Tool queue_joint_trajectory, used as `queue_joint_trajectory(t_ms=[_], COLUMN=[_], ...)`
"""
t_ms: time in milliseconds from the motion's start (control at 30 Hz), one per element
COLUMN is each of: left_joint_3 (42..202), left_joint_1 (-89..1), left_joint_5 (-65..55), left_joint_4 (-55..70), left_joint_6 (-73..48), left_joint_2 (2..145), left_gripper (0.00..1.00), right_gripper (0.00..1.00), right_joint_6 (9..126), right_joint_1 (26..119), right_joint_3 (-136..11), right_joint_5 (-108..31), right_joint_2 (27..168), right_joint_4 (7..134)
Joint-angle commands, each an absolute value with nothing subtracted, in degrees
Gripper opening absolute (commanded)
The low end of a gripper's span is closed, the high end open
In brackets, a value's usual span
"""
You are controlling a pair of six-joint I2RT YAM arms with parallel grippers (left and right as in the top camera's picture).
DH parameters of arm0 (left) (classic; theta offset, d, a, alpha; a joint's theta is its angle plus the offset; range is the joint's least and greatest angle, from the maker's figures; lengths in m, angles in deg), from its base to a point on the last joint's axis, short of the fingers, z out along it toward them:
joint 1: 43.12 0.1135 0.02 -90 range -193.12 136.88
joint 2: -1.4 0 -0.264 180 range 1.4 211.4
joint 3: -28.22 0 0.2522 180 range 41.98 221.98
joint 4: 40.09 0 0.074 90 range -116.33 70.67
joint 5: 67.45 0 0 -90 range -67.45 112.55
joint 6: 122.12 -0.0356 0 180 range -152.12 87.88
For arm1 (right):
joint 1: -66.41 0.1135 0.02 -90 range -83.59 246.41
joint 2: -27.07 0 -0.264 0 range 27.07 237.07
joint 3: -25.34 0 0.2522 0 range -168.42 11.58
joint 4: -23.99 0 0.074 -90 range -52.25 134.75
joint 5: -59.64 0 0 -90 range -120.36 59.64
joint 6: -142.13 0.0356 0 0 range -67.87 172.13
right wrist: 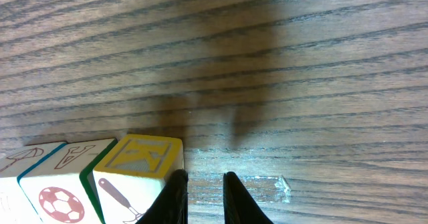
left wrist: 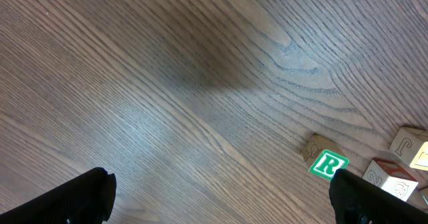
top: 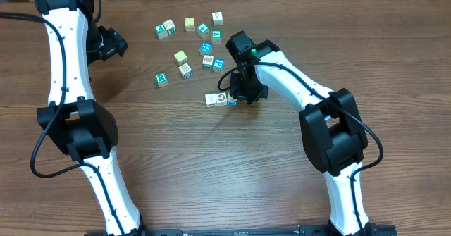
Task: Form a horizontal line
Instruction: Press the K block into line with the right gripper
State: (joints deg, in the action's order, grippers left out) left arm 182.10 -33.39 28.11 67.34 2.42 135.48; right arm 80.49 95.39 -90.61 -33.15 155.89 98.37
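The horizontal line (top: 220, 98) is a short row of touching cubes in the middle of the table. In the right wrist view its end cube is yellow-topped with a K (right wrist: 137, 162), next to a green-edged cube with a football picture (right wrist: 61, 187). My right gripper (right wrist: 205, 198) is down at the table on the row's right end. Its jaws are shut with nothing between them, and its left finger (right wrist: 175, 200) rests against the K cube's side. In the overhead view this gripper (top: 243, 94) covers that end of the row. My left gripper (top: 113, 43) hangs open far to the left, over bare wood (left wrist: 224, 207).
Several loose cubes (top: 204, 47) lie scattered behind the row. A green R cube (top: 162, 79) sits apart at the left, also seen beside my left gripper's right finger (left wrist: 328, 164). Two pale cubes (left wrist: 401, 164) lie just past it. A scuffed patch marks the wood (right wrist: 267, 184).
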Motion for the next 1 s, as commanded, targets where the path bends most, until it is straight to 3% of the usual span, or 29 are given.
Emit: queue_joint_trajectory(t_ms=[0,967], left_joint_3=[182.0,181.9], left_joint_1=[-33.8,-33.8], left_joint_5=[28.2,28.2], left_joint_4=[67.4,67.4], left_joint_6=[2.6,2.6], left_joint_2=[135.1,135.1], left_gripper=[1.0,1.0], right_gripper=[0.14,0.15], right_joint_6=[79.0,77.2], right_joint_1=[95.3,96.3], right_joint_3=[-90.3,-90.3], right_joint_5=[-33.5,-34.5], right_joint_2=[155.4,155.4], right_joint_4=[98.1,99.2])
